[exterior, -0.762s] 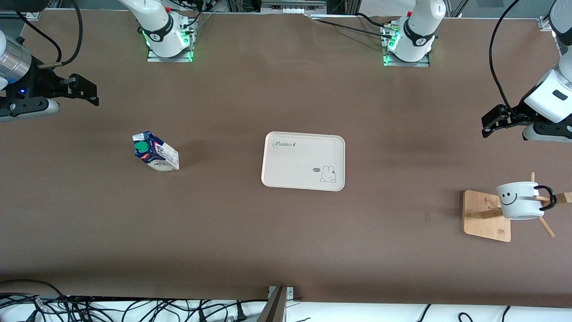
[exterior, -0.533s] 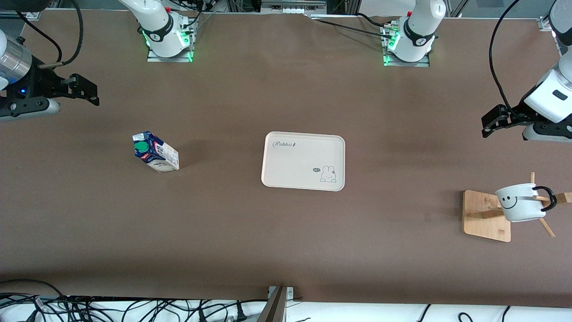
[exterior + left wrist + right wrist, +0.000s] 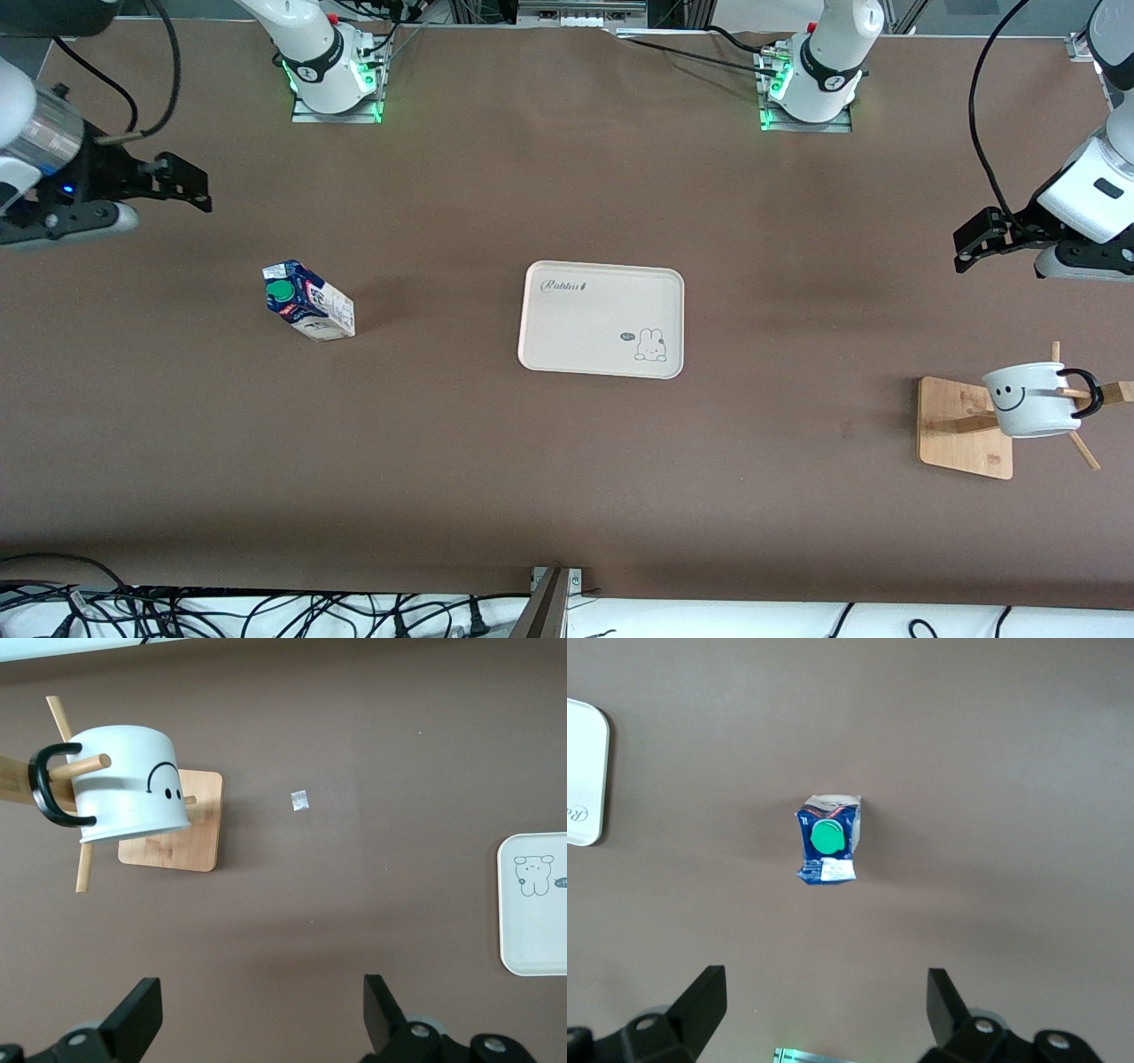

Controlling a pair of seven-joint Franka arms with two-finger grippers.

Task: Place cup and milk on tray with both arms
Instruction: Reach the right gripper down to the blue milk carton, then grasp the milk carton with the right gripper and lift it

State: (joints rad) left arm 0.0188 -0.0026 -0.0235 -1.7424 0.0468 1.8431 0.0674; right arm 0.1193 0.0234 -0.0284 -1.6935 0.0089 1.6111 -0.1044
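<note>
Front view shows the opening reach: the tray [image 3: 601,319] lies bare at the centre of the surface [image 3: 567,478], the milk [image 3: 308,301] stands toward nine o'clock of it, and the cup [image 3: 1028,399] hangs on a wooden rack [image 3: 966,430] toward four o'clock. Right tool [image 3: 182,186] hovers at about eleven o'clock of the milk and left tool [image 3: 974,241] at about twelve o'clock of the rack, both with fingers wide and empty. Next, I judge, each must descend onto its own item, the cup needing a lift off its peg.
</note>
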